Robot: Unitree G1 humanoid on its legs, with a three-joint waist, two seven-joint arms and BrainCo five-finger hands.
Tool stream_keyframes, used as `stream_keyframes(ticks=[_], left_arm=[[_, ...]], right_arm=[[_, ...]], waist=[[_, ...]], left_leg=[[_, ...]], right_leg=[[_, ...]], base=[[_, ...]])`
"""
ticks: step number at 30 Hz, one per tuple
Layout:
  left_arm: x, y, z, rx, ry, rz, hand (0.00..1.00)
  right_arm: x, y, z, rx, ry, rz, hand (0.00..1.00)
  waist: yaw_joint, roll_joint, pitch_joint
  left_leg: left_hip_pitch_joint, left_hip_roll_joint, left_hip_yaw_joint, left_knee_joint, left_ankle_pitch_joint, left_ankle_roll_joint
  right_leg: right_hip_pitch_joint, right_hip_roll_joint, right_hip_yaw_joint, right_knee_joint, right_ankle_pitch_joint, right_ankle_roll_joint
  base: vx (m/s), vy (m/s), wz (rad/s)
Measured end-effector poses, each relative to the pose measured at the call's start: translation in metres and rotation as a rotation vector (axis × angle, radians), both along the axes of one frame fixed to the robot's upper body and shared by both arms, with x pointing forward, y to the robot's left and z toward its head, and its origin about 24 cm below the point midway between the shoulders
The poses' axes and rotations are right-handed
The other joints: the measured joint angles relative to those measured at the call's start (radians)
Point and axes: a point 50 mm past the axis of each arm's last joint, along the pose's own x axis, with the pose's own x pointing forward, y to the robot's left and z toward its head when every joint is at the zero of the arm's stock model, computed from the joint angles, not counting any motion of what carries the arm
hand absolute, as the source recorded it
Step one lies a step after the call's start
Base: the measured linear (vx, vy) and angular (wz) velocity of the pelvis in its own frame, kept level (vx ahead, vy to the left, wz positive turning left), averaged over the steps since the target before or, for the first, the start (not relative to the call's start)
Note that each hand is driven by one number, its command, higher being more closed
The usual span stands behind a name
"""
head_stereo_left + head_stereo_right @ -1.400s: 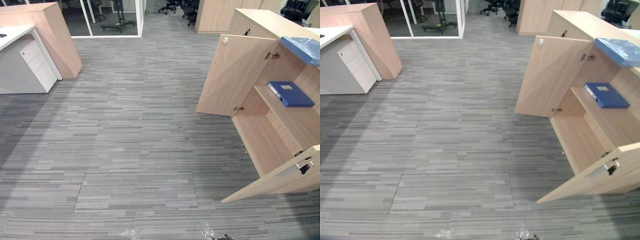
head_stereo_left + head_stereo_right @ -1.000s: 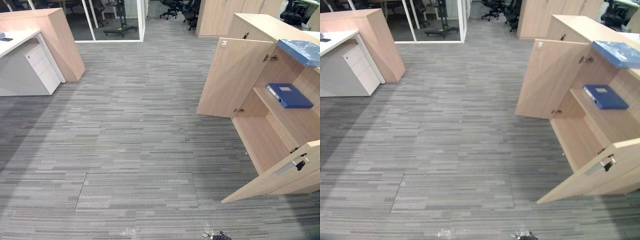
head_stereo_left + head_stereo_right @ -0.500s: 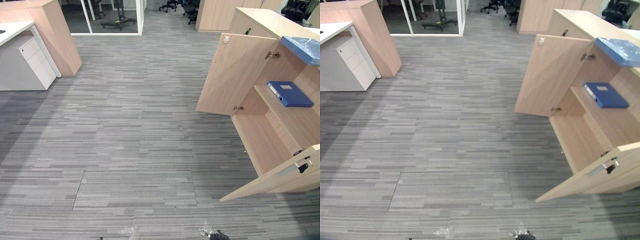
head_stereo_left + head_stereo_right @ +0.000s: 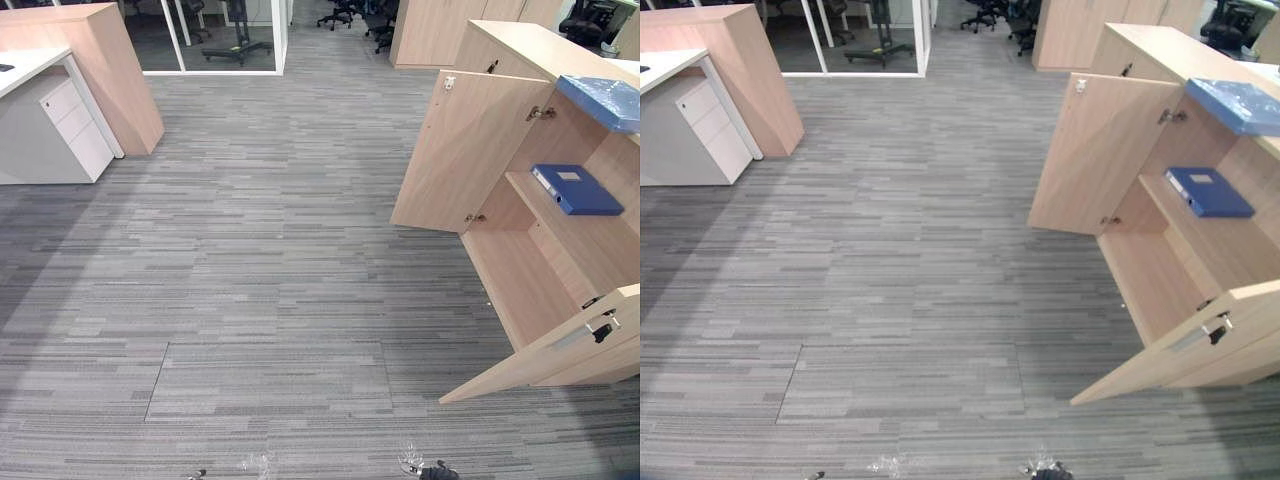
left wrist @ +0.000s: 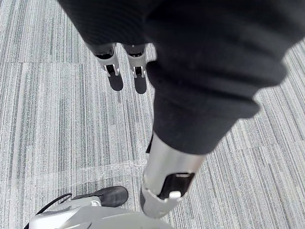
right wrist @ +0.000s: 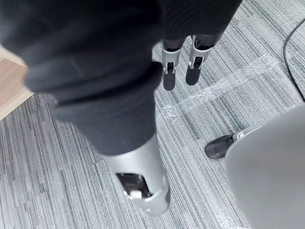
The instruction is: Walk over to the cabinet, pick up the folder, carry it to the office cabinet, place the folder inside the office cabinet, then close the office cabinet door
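Left eye view: a flat blue box-style folder [image 4: 578, 190] lies on the shelf inside a pale wooden cabinet [image 4: 470, 150] at the right, both doors swung open, well apart from the robot. The folder looks stiff, fairly light and smooth-covered, so probably slippery. Its long edge facing the opening seems the best place to take hold. Wrist views supply the hands: the left hand [image 5: 113, 67] and right hand [image 6: 170, 67] hang empty, fingers straight, over grey striped carpet [image 5: 57, 119].
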Motion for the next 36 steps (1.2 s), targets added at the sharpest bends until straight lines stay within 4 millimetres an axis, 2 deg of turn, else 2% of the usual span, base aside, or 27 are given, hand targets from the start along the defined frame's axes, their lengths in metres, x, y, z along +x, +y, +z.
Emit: stream_keyframes(ticks=[9, 11, 12, 13, 14, 15, 16, 17, 18, 19, 20, 22, 23, 24, 27, 29, 30, 32, 33, 35, 36], left_arm=[[0.001, 0.001, 0.0, 0.018, -0.004, 0.005, 0.0], [0.003, 0.004, 0.002, 0.037, -0.02, 0.046, 0.0], [0.005, 0.006, 0.003, 0.038, -0.043, 0.115, 0.0], [0.006, 0.007, 0.003, 0.038, -0.056, 0.153, 0.0], [0.007, 0.009, 0.005, 0.039, -0.081, 0.218, 0.0], [0.011, 0.01, 0.007, 0.035, -0.117, 0.288, 0.0], [0.013, 0.009, 0.008, 0.032, -0.133, 0.312, 0.0], [0.016, 0.009, 0.009, 0.025, -0.16, 0.35, 0.0], [0.016, 0.009, 0.011, 0.027, -0.171, 0.359, 0.0], [0.016, 0.009, 0.011, 0.029, -0.176, 0.36, 0.0], [0.017, 0.008, 0.011, 0.03, -0.182, 0.363, 0.0], [0.017, 0.008, 0.011, 0.029, -0.183, 0.364, 0.0], [0.017, 0.007, 0.011, 0.028, -0.182, 0.366, 0.0], [0.017, 0.008, 0.011, 0.029, -0.183, 0.368, 0.0], [0.018, 0.008, 0.012, 0.034, -0.191, 0.364, 0.0], [0.017, 0.008, 0.012, 0.034, -0.19, 0.363, 0.0], [0.016, 0.008, 0.012, 0.034, -0.186, 0.361, 0.0], [0.012, 0.008, 0.011, 0.032, -0.173, 0.339, 0.0], [0.011, 0.007, 0.011, 0.03, -0.169, 0.33, 0.0], [0.011, 0.001, 0.009, 0.008, -0.158, 0.303, 0.0], [0.015, -0.001, 0.009, -0.003, -0.171, 0.28, 0.0]], right_arm=[[0.0, 0.0, 0.0, -0.003, -0.005, 0.002, 0.0], [0.002, 0.002, 0.0, -0.002, -0.011, -0.005, 0.0], [0.004, 0.002, 0.001, -0.002, -0.021, -0.017, 0.0], [0.005, 0.002, 0.001, -0.004, -0.026, -0.021, 0.0], [0.008, 0.004, 0.002, -0.004, -0.04, -0.029, 0.0], [0.011, 0.003, 0.003, -0.01, -0.057, -0.039, 0.0], [0.011, 0.002, 0.004, -0.013, -0.062, -0.044, 0.0], [0.013, 0.002, 0.005, -0.015, -0.07, -0.046, 0.0], [0.011, 0.003, 0.004, -0.018, -0.066, -0.035, 0.0], [0.011, 0.004, 0.004, -0.019, -0.066, -0.025, 0.0], [0.012, 0.004, 0.005, -0.022, -0.073, -0.018, 0.0], [0.013, 0.003, 0.006, -0.025, -0.08, -0.018, 0.0], [0.013, 0.003, 0.006, -0.028, -0.084, -0.018, 0.0], [0.013, 0.003, 0.006, -0.028, -0.086, -0.018, 0.0], [0.01, 0.004, 0.006, -0.027, -0.082, -0.022, 0.0], [0.01, 0.005, 0.006, -0.024, -0.083, -0.026, 0.0], [0.008, 0.006, 0.005, -0.02, -0.078, -0.035, 0.0], [0.005, 0.008, 0.004, -0.006, -0.073, -0.07, 0.0], [0.002, 0.007, 0.004, -0.007, -0.066, -0.082, 0.0], [-0.005, -0.003, 0.004, -0.02, -0.055, -0.116, 0.0], [-0.006, -0.005, 0.004, -0.023, -0.055, -0.131, 0.0]], waist=[[0.0, -0.002, 0.001], [0.002, -0.012, 0.014], [0.004, -0.009, 0.034], [0.006, -0.011, 0.049], [0.011, -0.013, 0.072], [0.015, -0.014, 0.089], [0.016, -0.013, 0.101], [0.022, -0.016, 0.11], [0.036, -0.018, 0.114], [0.04, -0.018, 0.113], [0.043, -0.022, 0.111], [0.043, -0.02, 0.111], [0.045, -0.016, 0.11], [0.048, -0.002, 0.113], [0.058, -0.013, 0.095], [0.061, -0.013, 0.079], [0.066, -0.017, 0.051], [0.072, -0.017, 0.019], [0.073, -0.015, 0.008], [0.069, 0.012, -0.018], [0.057, 0.012, -0.018]], left_leg=[[-0.019, 0.0, -0.001, 0.016, -0.004, -0.001], [-0.088, 0.0, -0.001, 0.148, -0.064, -0.009], [-0.13, 0.007, 0.002, 0.263, -0.112, -0.03], [-0.145, 0.012, 0.004, 0.319, -0.133, -0.042], [-0.185, 0.023, 0.01, 0.445, -0.168, -0.073], [-0.261, 0.038, 0.03, 0.617, -0.18, -0.086], [-0.299, 0.052, 0.046, 0.707, -0.177, -0.088], [-0.367, 0.081, 0.073, 0.856, -0.176, -0.07], [-0.408, 0.116, 0.098, 0.932, -0.205, -0.054], [-0.422, 0.134, 0.108, 0.934, -0.215, -0.055], [-0.435, 0.169, 0.117, 0.852, -0.234, -0.059], [-0.431, 0.182, 0.105, 0.759, -0.235, -0.063], [-0.417, 0.2, 0.09, 0.643, -0.229, -0.074], [-0.389, 0.211, 0.128, 0.567, -0.148, -0.103], [-0.345, 0.151, 0.217, 0.502, -0.157, -0.071], [-0.326, 0.132, 0.255, 0.482, -0.154, -0.034], [-0.32, 0.122, 0.288, 0.477, -0.165, -0.009], [-0.28, 0.095, 0.325, 0.45, -0.169, 0.003], [-0.262, 0.082, 0.324, 0.428, -0.169, 0.003], [-0.184, 0.052, 0.318, 0.333, -0.167, 0.006], [-0.141, 0.026, 0.316, 0.29, -0.162, 0.013]], right_leg=[[-0.007, 0.001, -0.002, 0.002, 0.0, 0.0], [-0.022, -0.002, -0.002, 0.027, -0.005, -0.002], [-0.025, 0.002, -0.004, 0.061, -0.022, -0.006], [-0.022, 0.005, -0.004, 0.081, -0.034, -0.009], [-0.022, 0.01, -0.006, 0.123, -0.06, -0.016], [-0.024, 0.014, -0.017, 0.16, -0.097, -0.033], [-0.023, 0.018, -0.022, 0.174, -0.107, -0.035], [-0.011, 0.021, -0.029, 0.197, -0.125, -0.043], [-0.002, 0.02, -0.03, 0.212, -0.138, -0.043], [0.0, 0.017, -0.03, 0.215, -0.145, -0.036], [-0.001, -0.007, -0.021, 0.236, -0.164, -0.016], [-0.008, -0.027, -0.007, 0.257, -0.185, 0.007], [-0.01, -0.048, 0.007, 0.269, -0.203, 0.035], [-0.009, -0.073, 0.022, 0.276, -0.225, 0.069], [0.002, -0.123, 0.028, 0.306, -0.223, 0.073], [0.019, -0.124, 0.028, 0.291, -0.212, 0.059], [0.027, -0.128, 0.023, 0.261, -0.2, 0.048], [0.034, -0.158, 0.031, 0.229, -0.168, 0.072], [0.028, -0.167, 0.032, 0.241, -0.167, 0.072], [-0.034, -0.183, 0.045, 0.417, -0.167, 0.072], [-0.115, -0.206, 0.059, 0.604, -0.165, 0.072]], base=[[0.0, 0.0, 0.01], [-0.02, -0.003, 0.04], [-0.04, 0.001, -0.01], [-0.07, -0.003, 0.02], [-0.1, -0.001, 0.13], [-0.12, -0.001, 0.2], [-0.12, 0.01, 0.24], [-0.07, 0.016, 0.15], [-0.03, 0.027, 0.09], [0.06, 0.105, -0.03], [0.06, 0.097, -0.06], [0.15, 0.21, -0.1], [0.23, 0.317, -0.16], [0.28, 0.365, -0.19], [0.37, 0.292, -0.21], [0.29, 0.16, -0.4], [0.34, 0.177, -0.67], [0.31, 0.176, -0.73], [0.26, 0.166, -0.57], [0.22, 0.154, -0.24], [0.14, 0.121, 0.09]])
